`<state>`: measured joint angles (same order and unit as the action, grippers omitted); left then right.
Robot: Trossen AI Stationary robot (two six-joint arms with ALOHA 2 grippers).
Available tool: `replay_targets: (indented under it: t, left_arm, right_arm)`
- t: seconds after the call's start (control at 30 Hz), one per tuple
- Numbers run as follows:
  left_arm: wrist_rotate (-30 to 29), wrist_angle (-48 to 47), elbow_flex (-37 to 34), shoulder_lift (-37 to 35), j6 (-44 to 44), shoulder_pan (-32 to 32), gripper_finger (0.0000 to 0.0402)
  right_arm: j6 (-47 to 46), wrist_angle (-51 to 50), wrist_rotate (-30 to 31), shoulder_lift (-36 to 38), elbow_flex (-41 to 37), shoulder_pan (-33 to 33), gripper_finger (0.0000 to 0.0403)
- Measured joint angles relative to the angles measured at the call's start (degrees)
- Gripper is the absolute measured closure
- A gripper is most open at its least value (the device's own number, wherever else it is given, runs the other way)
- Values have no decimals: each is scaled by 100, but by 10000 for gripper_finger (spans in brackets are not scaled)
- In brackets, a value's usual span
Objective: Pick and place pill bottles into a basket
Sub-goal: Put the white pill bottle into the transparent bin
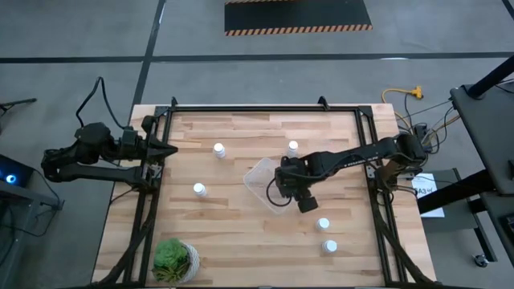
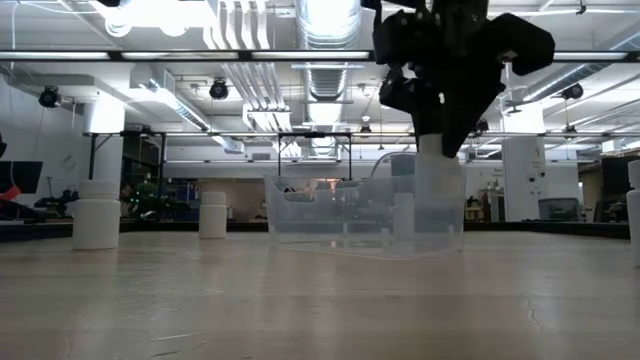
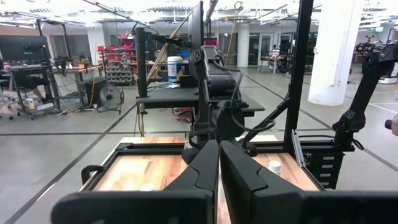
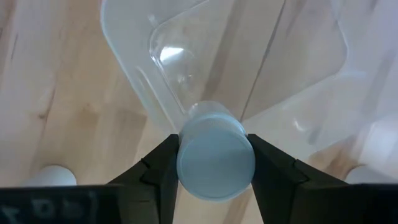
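Note:
My right gripper (image 1: 283,189) hangs over the clear basket (image 1: 265,183), shut on a white pill bottle (image 4: 216,163). In the low view this bottle (image 2: 438,190) stands upright under the dark gripper (image 2: 445,120), in line with the basket (image 2: 350,215). Several other pill bottles stand upright on their bases on the wooden table: two far (image 1: 218,149) (image 1: 293,148), one left (image 1: 199,190) and two near right (image 1: 323,225) (image 1: 329,246). My left gripper (image 1: 165,150) waits shut at the table's left edge; the left wrist view shows its fingers (image 3: 219,168) together. My right gripper pinches the bottle between its two fingers (image 4: 163,168), one on each side of its round wall (image 4: 184,163). The fingers come from above, pointing steeply down. The bottle hangs upright below them, over the basket's wall (image 4: 155,93); whether its lower end touches the basket I cannot tell.
A green potted plant (image 1: 175,258) stands at the table's near left corner. Black frame rails (image 1: 265,108) run along the table's far, left and right sides. Bare wood lies between the basket and the plant.

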<state>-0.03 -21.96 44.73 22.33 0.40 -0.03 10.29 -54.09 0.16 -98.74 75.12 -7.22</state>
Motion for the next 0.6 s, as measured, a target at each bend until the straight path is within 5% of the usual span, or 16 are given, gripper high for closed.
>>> replay_targets:
  t: [0.6]
  left_arm:
    - [2, 0, 0, 0, 0, 2, 402]
  right_arm:
    - [140, 372, -5, 15, -448, 314, 258]
